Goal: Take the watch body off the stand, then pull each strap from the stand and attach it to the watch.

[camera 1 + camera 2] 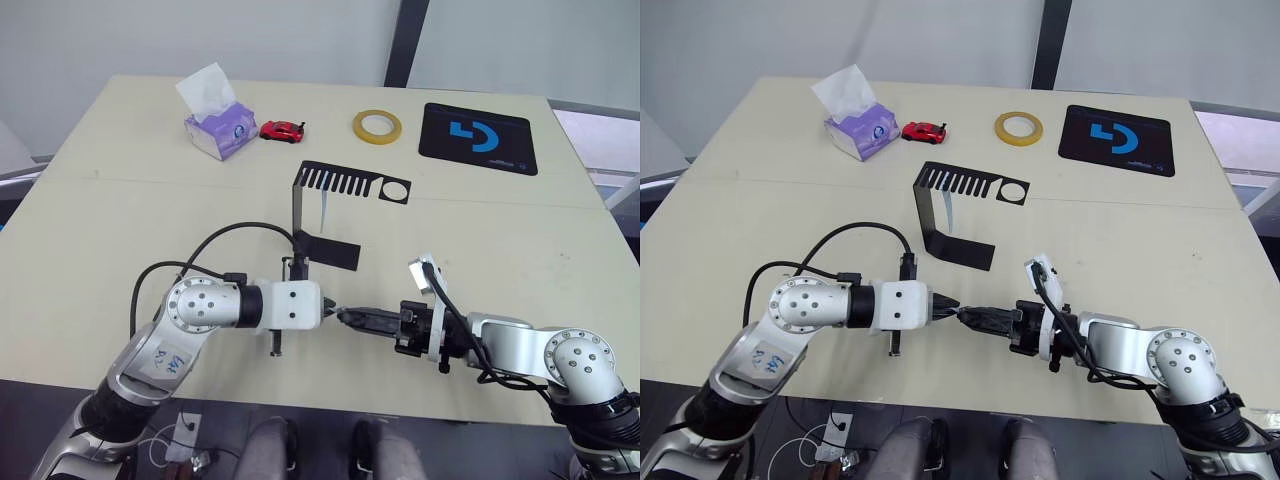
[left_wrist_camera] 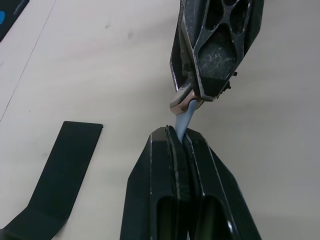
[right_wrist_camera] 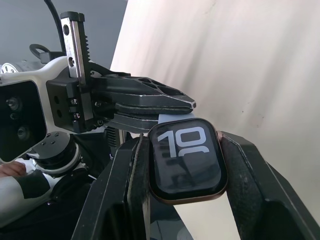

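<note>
Watch body (image 3: 186, 160) digits, apparently "10"

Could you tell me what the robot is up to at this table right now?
It is fitting a strap to a watch. The right pincer grips the watch body, and the left pincer pinches a pale blue strap, whose end meets the edge of the watch. Behind them is the stand, with one strap hanging from it.

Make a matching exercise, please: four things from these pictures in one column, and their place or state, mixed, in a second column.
1. watch body
2. strap
3. stand
4. tape roll

a. lying flat beside the mouse pad
b. clamped in the left claw
c. upright behind both claws
d. clamped in the right claw, digits showing

Pairs: 1-d, 2-b, 3-c, 4-a
</note>
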Robot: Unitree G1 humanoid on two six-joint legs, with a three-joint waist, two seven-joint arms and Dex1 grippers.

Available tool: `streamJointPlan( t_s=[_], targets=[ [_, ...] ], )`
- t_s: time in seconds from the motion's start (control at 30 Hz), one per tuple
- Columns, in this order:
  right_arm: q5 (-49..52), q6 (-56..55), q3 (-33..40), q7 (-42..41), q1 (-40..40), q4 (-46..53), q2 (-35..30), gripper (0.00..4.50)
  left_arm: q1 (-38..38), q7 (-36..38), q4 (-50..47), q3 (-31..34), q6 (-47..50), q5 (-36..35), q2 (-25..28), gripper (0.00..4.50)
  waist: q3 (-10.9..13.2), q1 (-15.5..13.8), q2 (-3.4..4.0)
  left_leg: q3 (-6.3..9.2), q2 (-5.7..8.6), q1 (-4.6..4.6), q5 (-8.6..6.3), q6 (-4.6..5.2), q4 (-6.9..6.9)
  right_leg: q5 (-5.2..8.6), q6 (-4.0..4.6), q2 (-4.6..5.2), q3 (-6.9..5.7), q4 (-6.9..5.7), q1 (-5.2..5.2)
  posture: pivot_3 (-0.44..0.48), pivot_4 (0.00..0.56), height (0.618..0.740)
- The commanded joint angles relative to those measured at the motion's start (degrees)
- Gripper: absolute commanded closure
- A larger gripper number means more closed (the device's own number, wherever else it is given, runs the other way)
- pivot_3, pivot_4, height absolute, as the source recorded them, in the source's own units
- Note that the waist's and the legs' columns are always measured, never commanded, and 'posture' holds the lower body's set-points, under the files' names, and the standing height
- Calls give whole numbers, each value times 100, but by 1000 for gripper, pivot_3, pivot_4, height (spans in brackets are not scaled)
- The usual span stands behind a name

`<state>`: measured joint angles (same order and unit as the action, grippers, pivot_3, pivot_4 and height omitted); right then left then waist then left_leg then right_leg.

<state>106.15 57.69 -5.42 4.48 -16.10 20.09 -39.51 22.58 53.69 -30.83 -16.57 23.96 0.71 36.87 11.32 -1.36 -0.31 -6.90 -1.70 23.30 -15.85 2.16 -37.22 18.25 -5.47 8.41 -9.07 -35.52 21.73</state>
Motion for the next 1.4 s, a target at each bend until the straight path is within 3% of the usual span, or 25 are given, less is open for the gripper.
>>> streamJointPlan(
  t_s=[0.03,0.4,0.53,0.57,0.77,0.87,0.93,1.0,1.1,1.23,1.4],
  targets=[
    [203,20,-65,-105,-41,231,62,2849,-35,30,-378,94,-237,-237,-16,4500,0,0,0,0,0,0,0,0,0,0,0,0,0,0,0,0,150,740],
    [193,19,-81,-130,-56,221,39,2849,-53,51,-261,232,-306,-440,-63,4500,0,1,0,0,0,0,0,0,0,0,0,0,0,0,0,0,150,740],
    [187,17,-77,-151,-64,224,23,2849,-142,81,-316,394,-219,-688,-56,3101,0,0,0,0,0,0,0,0,-1,0,0,0,0,-1,-1,0,150,740],
    [168,18,-66,-179,-64,233,13,2849,-214,228,-374,533,-268,-882,54,2557,0,1,0,0,0,0,0,0,-1,0,0,0,0,-1,-1,0,150,740],
    [-504,111,110,-803,-42,404,-173,2849,-1361,1283,-255,2024,-700,-1819,1212,50,1,78,3,0,-6,-2,4,-10,5,1,2,-7,0,0,4,0,150,740],
    [-1655,-27,139,-1718,-44,701,-364,2849,-1863,1792,210,2994,-968,-2382,1528,0,3,66,6,-2,-4,0,2,-5,2,1,3,-4,2,5,10,0,150,740],
    [-2974,-570,-62,-2499,1,984,-557,2849,-2065,2062,519,3437,-1149,-2786,1515,0,3,26,6,-2,-4,1,-11,14,2,2,3,-1,3,7,12,0,150,740],
    [-5220,-2110,-683,-3448,101,1165,-867,2849,-2209,2216,887,3858,-1356,-3118,1367,0,3,-3,6,-3,0,2,-13,14,2,2,3,3,4,10,14,0,150,740],
    [-7268,-4169,-1141,-4401,236,859,-900,2849,-2351,2197,1211,4148,-1359,-3351,1252,0,3,1,5,-12,3,7,-12,3,3,3,0,1,6,12,23,0,150,740],
    [-8435,-5801,-1157,-4890,278,265,-549,2849,-2607,2293,1273,4182,-1643,-3317,1217,0,3,24,-2,-51,1,5,-4,-12,6,3,-3,-8,1,-9,48,0,150,740],
    [-9119,-6724,-1173,-5268,258,-150,-205,2849,-2682,2200,1165,4098,-1761,-3336,1163,0,3,80,-3,-72,-1,-2,1,-12,1,2,-4,-8,15,-33,62,0,150,740]
  ],
)
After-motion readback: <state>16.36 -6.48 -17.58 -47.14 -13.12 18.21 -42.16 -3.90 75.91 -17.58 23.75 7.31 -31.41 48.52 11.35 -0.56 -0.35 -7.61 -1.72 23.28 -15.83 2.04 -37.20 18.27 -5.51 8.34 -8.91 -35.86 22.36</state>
